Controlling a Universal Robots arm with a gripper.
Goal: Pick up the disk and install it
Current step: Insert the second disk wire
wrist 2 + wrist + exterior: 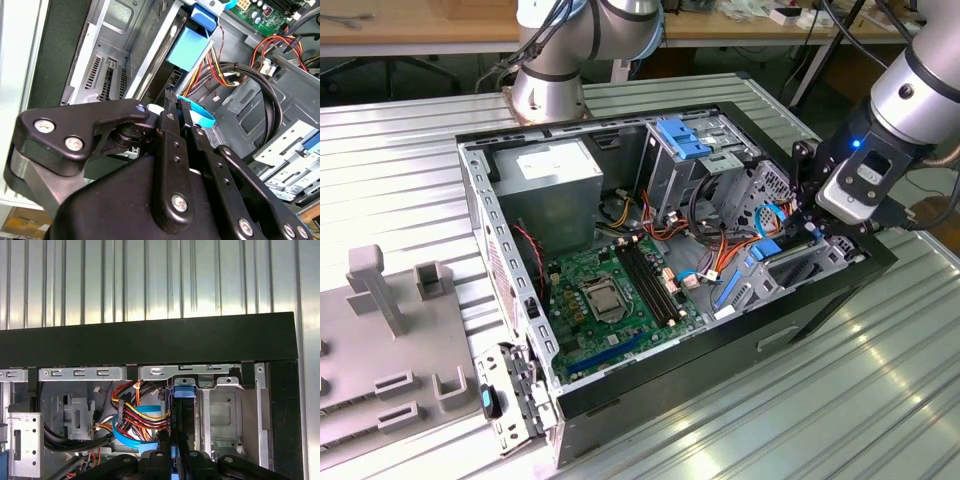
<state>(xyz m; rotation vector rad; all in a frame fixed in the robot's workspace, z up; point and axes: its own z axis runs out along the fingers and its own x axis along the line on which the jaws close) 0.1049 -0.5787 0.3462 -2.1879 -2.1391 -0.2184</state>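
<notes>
Your arm reaches in from the exterior view's right, its wrist tilted down over the open computer case at about 3 o'clock of the green motherboard. The gripper sits about level with the case's rim at its far-right wall, beside the drive bay. In the second wrist view, the gripper has its black fingers pressed close together, pinching the blue-railed edge of the disk. In the first wrist view, the disk stands on edge straight ahead of the fingertips, at 12 o'clock, lodged in the metal bay just beside the bundle of coloured cables. The blue-latched cage lies at 12 o'clock of the motherboard, well apart from the gripper
</notes>
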